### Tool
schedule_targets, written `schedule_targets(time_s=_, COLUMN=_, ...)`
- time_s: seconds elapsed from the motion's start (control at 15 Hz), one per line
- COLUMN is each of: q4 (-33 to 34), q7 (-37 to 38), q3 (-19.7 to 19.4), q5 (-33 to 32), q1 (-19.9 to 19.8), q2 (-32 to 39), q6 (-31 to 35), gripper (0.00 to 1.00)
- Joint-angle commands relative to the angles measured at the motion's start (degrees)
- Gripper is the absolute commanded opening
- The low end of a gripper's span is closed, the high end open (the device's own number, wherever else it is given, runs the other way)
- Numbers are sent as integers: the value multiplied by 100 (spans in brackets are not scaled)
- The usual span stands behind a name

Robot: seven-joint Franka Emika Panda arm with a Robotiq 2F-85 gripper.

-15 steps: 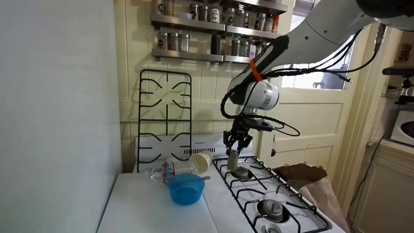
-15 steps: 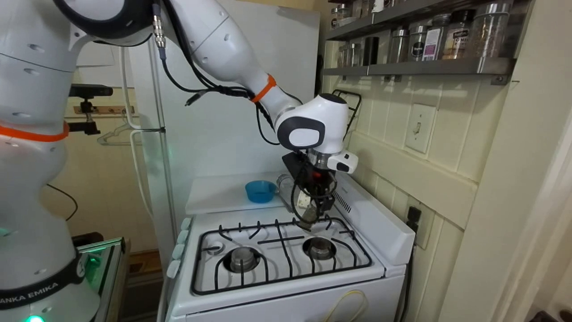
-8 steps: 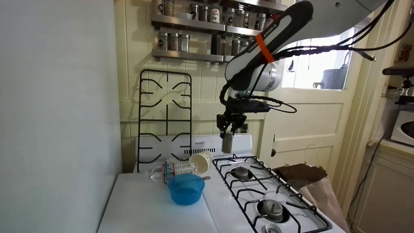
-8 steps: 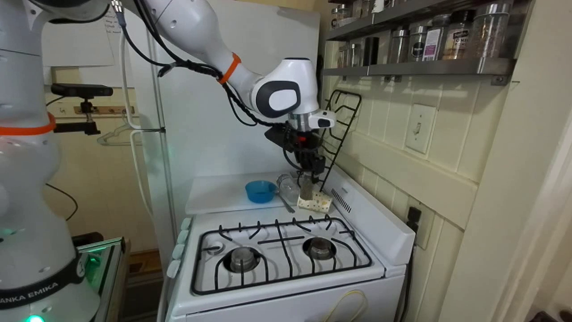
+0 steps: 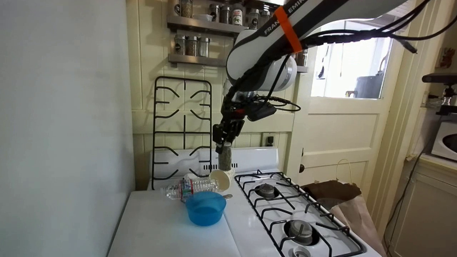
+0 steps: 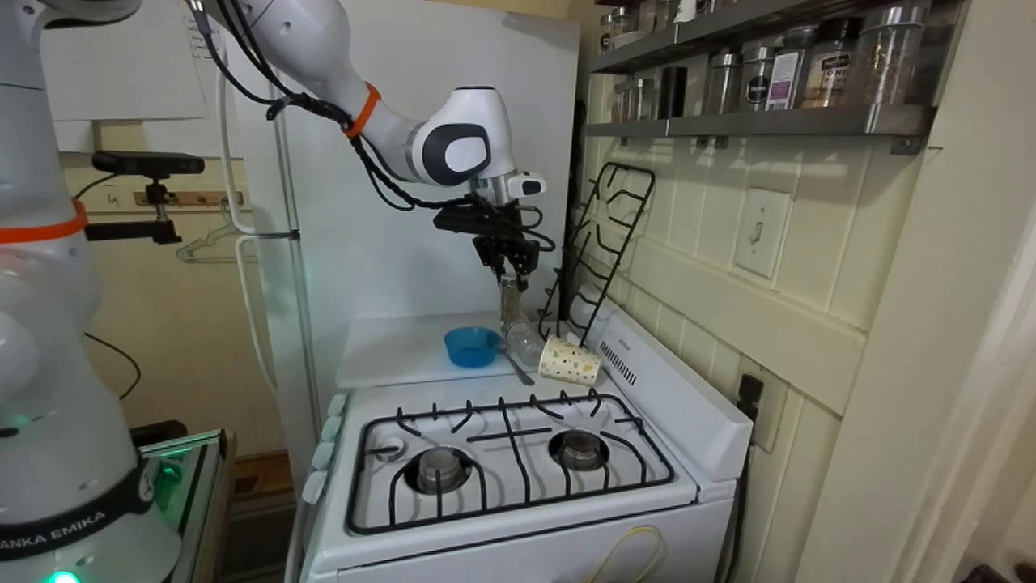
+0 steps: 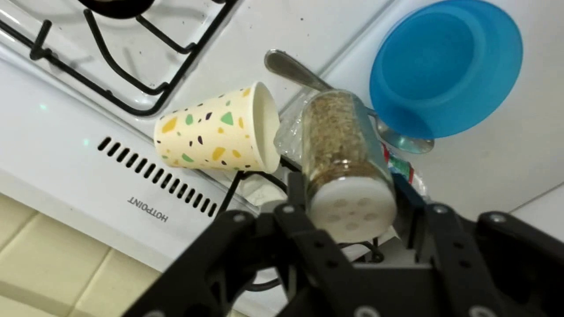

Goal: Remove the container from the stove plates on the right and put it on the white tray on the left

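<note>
The container is a small upright glass jar with brown contents; it also shows in an exterior view. In the wrist view the container has a white lid with holes. My gripper is shut on its lid end and holds it in the air, off the stove plates. In both exterior views the gripper points down, above the area of the bottle and cup. The white tray is the flat white surface left of the stove; it also shows in an exterior view.
A blue bowl, a clear bottle, a spoon and a tipped cream cup lie below the gripper. A black grate leans upright at the back wall. The stove grate is on the right.
My gripper has risen with the container from above the rear burner and moved left, away from the stove plates, to over the bottle and cup. The bowl, cup and bottle have not moved.
</note>
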Motion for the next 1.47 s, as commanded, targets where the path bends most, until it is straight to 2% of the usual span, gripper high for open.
schedule_targets(time_s=0.0, q4=-9, q7=-107, q3=-8, q5=4, q1=20, q2=-61, q6=-20, gripper=49)
schedule_targets(time_s=0.2, q4=-61, q7=-274, q3=-34, q5=10, q1=-12, q2=-148, q6=-19, gripper=49)
schedule_targets(time_s=0.27, q4=11, q7=-258, q3=28, q5=-154, q1=63, q2=-82, q6=-59, gripper=24)
schedule_targets(time_s=0.47, q4=-20, q7=-586, q3=318, q5=-467, q1=346, q2=-77, q6=68, gripper=24)
schedule_targets(time_s=0.8, q4=-290, q7=-950, q3=520, q5=-303, q1=523, q2=-138, q6=176, gripper=24)
schedule_targets(time_s=1.0, q4=-134, q7=-1833, q3=675, q5=-66, q1=620, q2=192, q6=246, gripper=24)
schedule_targets(time_s=1.13, q4=3, q7=-2260, q3=786, q5=-124, q1=665, q2=384, q6=277, gripper=24)
schedule_targets(time_s=1.4, q4=290, q7=-3558, q3=1028, q5=97, q1=540, q2=892, q6=655, gripper=24)
